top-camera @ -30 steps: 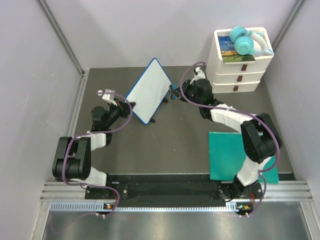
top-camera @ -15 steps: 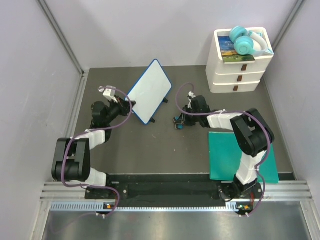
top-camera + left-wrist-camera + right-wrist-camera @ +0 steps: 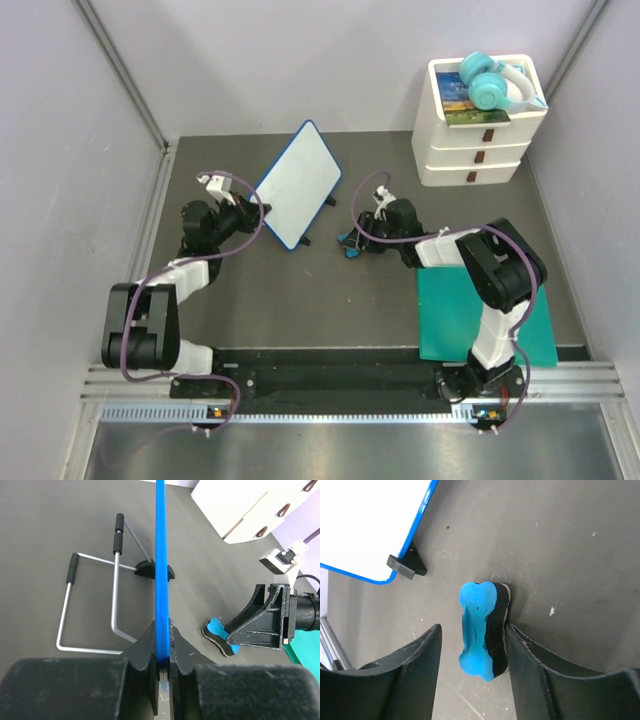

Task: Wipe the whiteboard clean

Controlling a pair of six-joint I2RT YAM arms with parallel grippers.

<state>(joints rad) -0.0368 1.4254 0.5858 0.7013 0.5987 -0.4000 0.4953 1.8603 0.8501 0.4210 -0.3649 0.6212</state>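
The whiteboard (image 3: 298, 183), white with a thin blue rim, stands tilted on its black feet at the middle left of the table. My left gripper (image 3: 258, 213) is shut on its lower left edge; in the left wrist view both jaws pinch the blue rim (image 3: 161, 555). A blue and black eraser (image 3: 479, 630) stands on edge on the dark table, right of the board. My right gripper (image 3: 473, 627) is open around it. The eraser's black side leans against the right finger (image 3: 530, 655), and a gap shows on its blue side. The board's face (image 3: 370, 525) looks blank white.
A white stack of drawers (image 3: 478, 130) with teal headphones (image 3: 490, 82) on top stands at the back right. The teal mat (image 3: 480, 310) lies at the near right under the right arm. The board's wire stand (image 3: 90, 605) spreads behind it.
The right arm came down from beside the board to the table with the eraser, and its jaws opened, letting the eraser go. The left gripper kept its hold on the board.
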